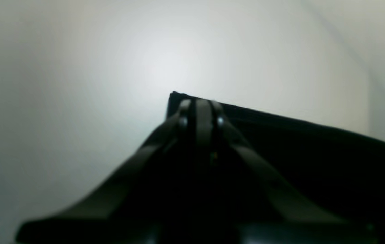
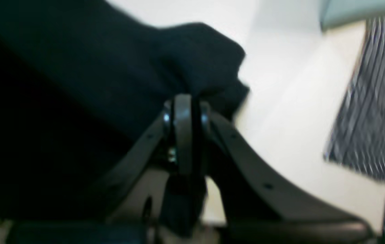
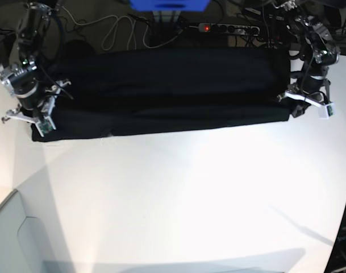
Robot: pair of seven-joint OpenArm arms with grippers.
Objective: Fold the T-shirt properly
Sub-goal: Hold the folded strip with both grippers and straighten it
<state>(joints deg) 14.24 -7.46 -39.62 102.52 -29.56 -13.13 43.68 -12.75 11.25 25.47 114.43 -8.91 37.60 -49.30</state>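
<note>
I am seeing the large black cloth T-shirt (image 3: 161, 91) lying stretched across the far side of the white table (image 3: 178, 193). My left gripper (image 1: 200, 112) is pinching one corner closed; my right gripper (image 2: 184, 113) is clamping the opposite bunched edge.

This looks like a robotics lab rather than anyone's home. A broad white counter (image 3: 178, 193) fills the room's middle, with two robot arms mounted at its far corners. Behind it, a black power strip (image 3: 228, 27) with a glowing red switch lies among loose white cables (image 3: 119, 28), beside a blue box (image 3: 169, 5), all against a dark floor.
</note>
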